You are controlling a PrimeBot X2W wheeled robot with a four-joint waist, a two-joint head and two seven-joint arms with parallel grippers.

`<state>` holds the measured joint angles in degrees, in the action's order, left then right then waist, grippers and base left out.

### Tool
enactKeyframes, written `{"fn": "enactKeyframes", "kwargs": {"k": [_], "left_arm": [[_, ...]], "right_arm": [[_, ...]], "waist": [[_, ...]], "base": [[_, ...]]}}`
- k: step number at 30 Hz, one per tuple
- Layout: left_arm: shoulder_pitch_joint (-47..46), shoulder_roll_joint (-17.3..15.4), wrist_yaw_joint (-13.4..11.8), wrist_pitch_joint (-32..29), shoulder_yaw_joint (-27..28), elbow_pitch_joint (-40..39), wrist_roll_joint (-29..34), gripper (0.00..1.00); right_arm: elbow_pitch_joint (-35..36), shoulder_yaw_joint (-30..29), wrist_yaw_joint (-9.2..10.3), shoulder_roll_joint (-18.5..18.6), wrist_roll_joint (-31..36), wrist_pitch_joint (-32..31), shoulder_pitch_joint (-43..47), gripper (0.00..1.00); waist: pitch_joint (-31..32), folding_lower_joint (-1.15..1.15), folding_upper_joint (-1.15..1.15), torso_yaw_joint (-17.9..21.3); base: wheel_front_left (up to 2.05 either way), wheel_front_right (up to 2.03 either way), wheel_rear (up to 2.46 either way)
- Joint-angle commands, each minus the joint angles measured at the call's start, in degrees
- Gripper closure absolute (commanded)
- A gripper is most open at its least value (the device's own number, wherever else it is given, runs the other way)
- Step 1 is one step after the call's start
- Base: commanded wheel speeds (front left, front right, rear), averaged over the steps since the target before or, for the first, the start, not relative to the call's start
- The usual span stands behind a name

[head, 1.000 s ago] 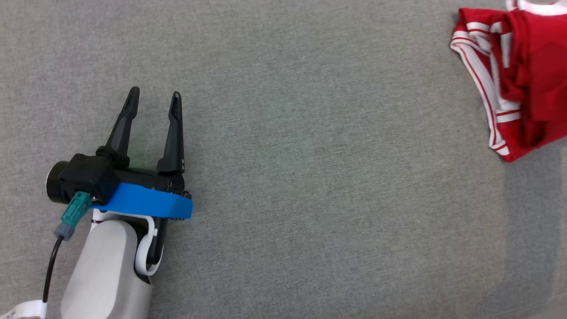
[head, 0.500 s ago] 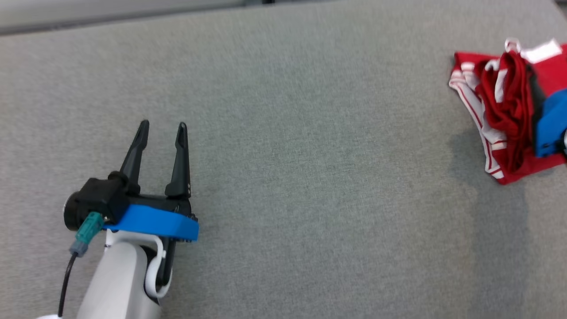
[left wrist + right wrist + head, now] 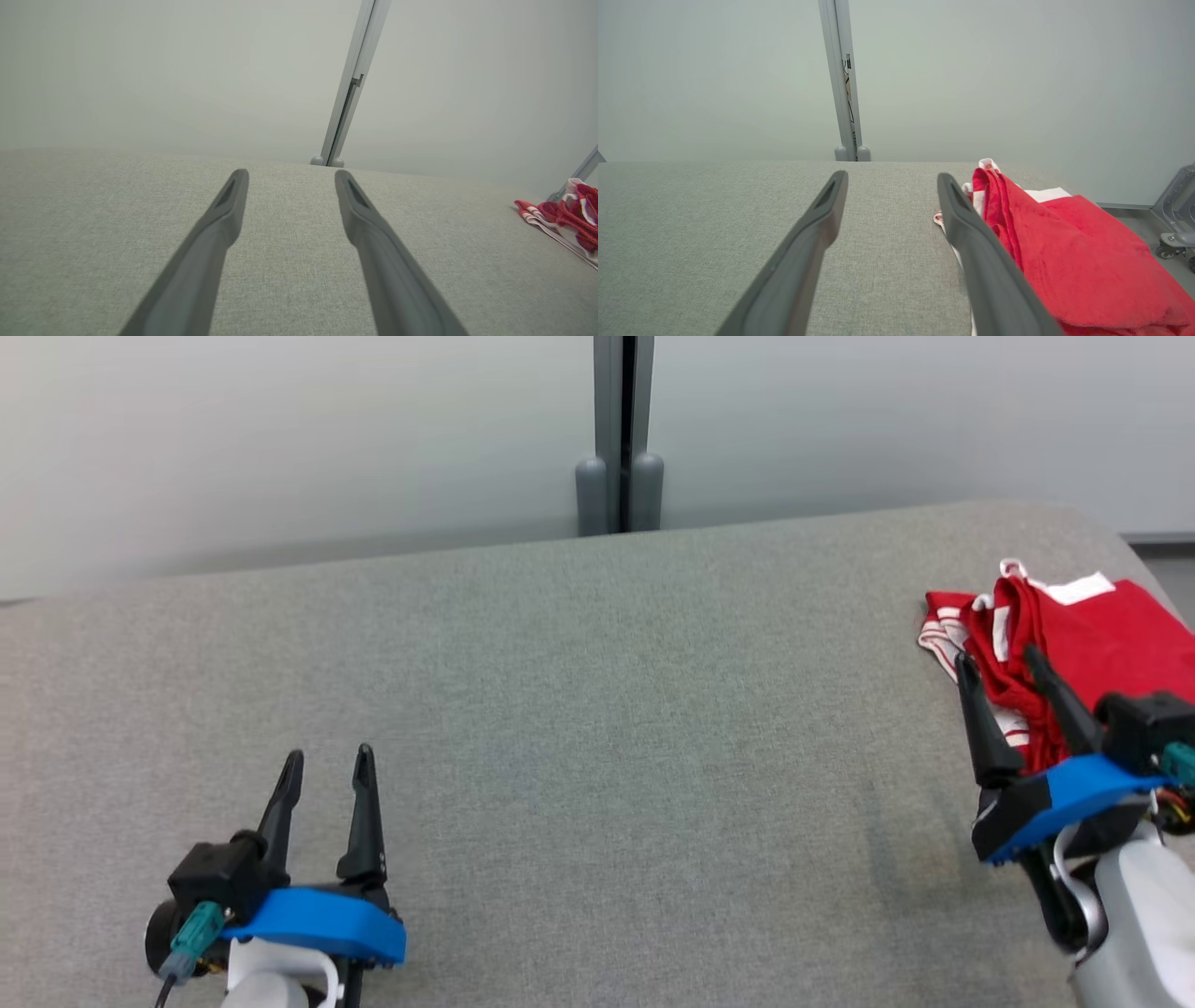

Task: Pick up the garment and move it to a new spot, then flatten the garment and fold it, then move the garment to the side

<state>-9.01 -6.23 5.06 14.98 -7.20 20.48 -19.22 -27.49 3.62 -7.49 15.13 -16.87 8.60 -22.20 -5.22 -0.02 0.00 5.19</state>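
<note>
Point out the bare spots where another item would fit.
The whole middle of the grey surface is bare, from the left gripper across to the right gripper and back to the far edge. Crowded: the far right corner, where the red garment lies by the right gripper.

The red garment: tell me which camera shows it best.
Head view: the garment lies nearly whole at the grey table's right end, though the right tool overlaps its near edge. Right wrist view shows the garment close but cut off below; left wrist view shows a small far corner.
</note>
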Motion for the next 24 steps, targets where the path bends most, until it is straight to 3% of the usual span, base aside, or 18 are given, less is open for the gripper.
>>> {"fn": "enactKeyframes", "kwargs": {"k": [1, 14, 24], "left_arm": [[0.7, 0.1, -0.2, 0.2, 0.5, 0.0, 0.2, 0.0], [5.2, 0.8, 0.6, 0.2, 1.0, 2.6, 0.6, 0.0], [5.9, 0.5, 1.1, 0.2, 2.4, 3.3, 0.3, 0.0]], "right_arm": [[1.4, -0.7, -0.01, -0.5, 0.0, 0.0, 2.1, 0.0], [14.6, -8.9, -0.01, -8.8, 3.2, -4.6, 17.7, 0.0], [18.3, -9.0, -0.01, -10.8, 5.7, -6.9, 20.7, 0.0]], "waist": [[1.1, 0.02, 0.0, 0.2], [5.7, 0.02, 0.0, -3.6], [5.9, 0.02, 0.0, -2.5]], "base": [[0.0, 0.0, 0.0], [0.0, 0.0, 0.0], [0.0, 0.0, 0.0]]}}
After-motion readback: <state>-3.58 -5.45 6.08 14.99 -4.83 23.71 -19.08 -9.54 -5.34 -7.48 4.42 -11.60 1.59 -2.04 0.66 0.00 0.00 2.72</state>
